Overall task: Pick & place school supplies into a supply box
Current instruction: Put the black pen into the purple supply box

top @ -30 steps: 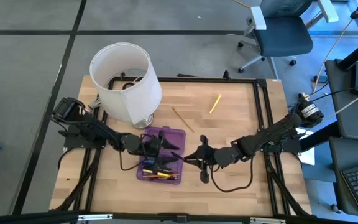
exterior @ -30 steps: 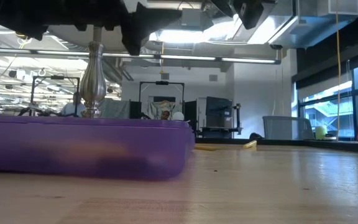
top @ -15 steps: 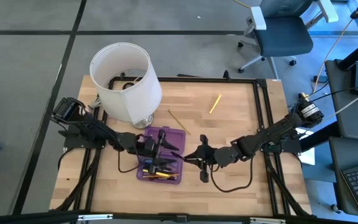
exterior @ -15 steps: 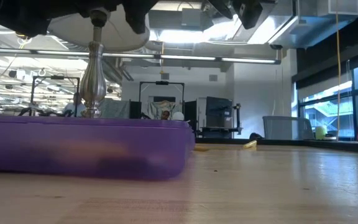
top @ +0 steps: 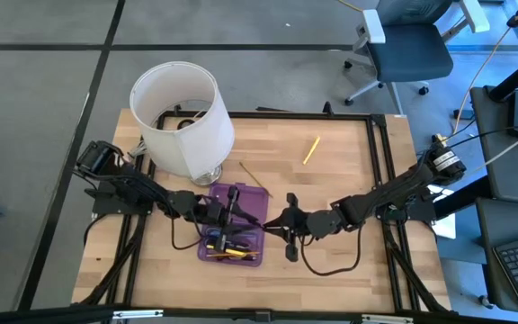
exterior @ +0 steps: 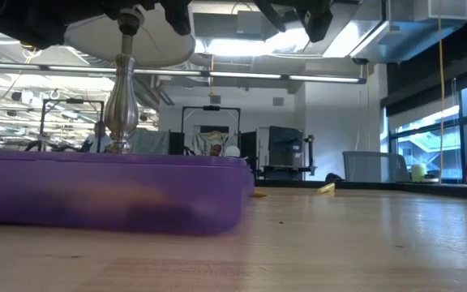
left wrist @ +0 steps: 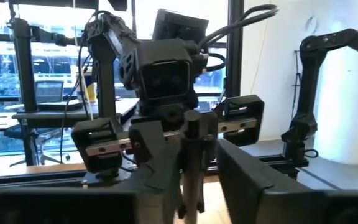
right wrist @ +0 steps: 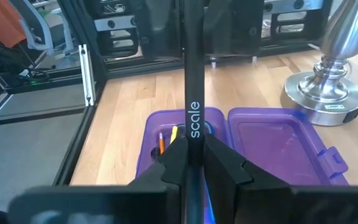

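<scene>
The right gripper (right wrist: 194,157) is clamped on a dark pen (right wrist: 192,93) low on its barrel, so most of the length stands free beyond the grip. The pen looks light, stiff and smooth. A hold near one end may let it swivel or slide, so a grip nearer the middle would be steadier. It should stand a short drop without harm.

Just past the pen lies the purple box (right wrist: 151,134). It is open with its lid folded flat beside it, and yellow and orange pencils (right wrist: 161,142) are already inside. The pen hangs above the box edge nearest the right arm.

The left gripper (top: 230,211) faces it from across the box, close to the pen. It is partly open and closing.

Beyond the box, the metal lamp base (right wrist: 325,93) stands near the lid under a white shade (top: 183,112). A thin wooden pencil (top: 252,171) lies near the box, and a yellow one (top: 311,149) lies well apart. Both will be awkward to pinch off the pale wooden surface (top: 349,180), as they lie flat and may roll.

Around the surface are a black frame, grey floor and an office chair (top: 407,45).
</scene>
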`<state>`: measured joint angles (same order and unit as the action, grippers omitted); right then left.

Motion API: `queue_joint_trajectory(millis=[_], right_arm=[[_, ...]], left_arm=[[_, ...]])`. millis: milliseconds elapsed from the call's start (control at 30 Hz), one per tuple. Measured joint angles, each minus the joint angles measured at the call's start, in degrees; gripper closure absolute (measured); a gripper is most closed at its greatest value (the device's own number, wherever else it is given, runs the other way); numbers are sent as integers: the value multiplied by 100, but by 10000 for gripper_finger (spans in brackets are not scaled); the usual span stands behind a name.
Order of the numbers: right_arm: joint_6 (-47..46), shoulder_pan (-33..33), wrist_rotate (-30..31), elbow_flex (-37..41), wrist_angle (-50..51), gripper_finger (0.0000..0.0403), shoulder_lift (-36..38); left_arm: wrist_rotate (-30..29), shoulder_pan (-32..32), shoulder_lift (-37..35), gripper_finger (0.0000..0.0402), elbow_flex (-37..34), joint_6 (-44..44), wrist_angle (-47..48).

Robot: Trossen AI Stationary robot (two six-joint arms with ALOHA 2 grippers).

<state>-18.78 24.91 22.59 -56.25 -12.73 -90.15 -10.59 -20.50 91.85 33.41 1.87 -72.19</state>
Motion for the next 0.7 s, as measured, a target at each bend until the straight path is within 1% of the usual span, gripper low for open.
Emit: queue_joint_trajectory(millis=[100,167,300,367,467,567,700], right_arm=[[59,2,-4,0,-14,357,-22],[111,2,-4,0,-15,357,-22],[129,17,-47,0,16,356,-22],[100,15,-240,0,102,356,-22],[-43,3,-686,-7,271,356,-22],[-229,11,-1068,-11,489,356,-22],[-302,37,-1188,-13,694,356,-22]], left_arm=[[-3,-1,1,347,0,2,14],[-2,-1,-1,364,0,1,14],[22,-1,1,364,0,-7,68],[72,-1,0,364,0,-82,156],[139,-6,0,364,0,-229,336],[181,-12,-33,364,4,-434,677],[172,-12,-108,364,7,-694,1117]])
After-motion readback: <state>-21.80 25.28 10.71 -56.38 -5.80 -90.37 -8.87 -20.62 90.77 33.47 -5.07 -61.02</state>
